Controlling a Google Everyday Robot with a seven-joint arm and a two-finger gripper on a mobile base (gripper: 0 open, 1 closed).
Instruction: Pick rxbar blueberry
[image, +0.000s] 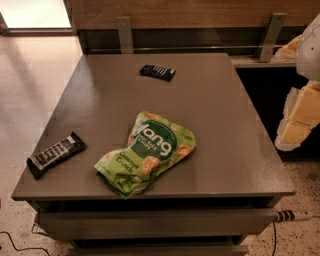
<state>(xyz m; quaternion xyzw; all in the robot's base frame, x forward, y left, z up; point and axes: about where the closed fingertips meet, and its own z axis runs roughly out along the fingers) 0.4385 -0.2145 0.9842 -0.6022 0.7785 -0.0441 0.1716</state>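
The rxbar blueberry (157, 72) is a small dark navy bar with white lettering. It lies flat near the far edge of the grey table (225, 110), about the middle. My gripper (296, 122) shows as a pale yellow-white shape at the right edge of the view, beyond the table's right side. It is well to the right of the bar and nearer to the camera, and it holds nothing that I can see.
A big green chips bag (147, 152) lies near the table's front middle. A longer black-brown bar (55, 154) lies at the front left corner. A wooden wall with metal brackets (124, 34) runs behind the table. A drawer front (150, 222) sits below the top.
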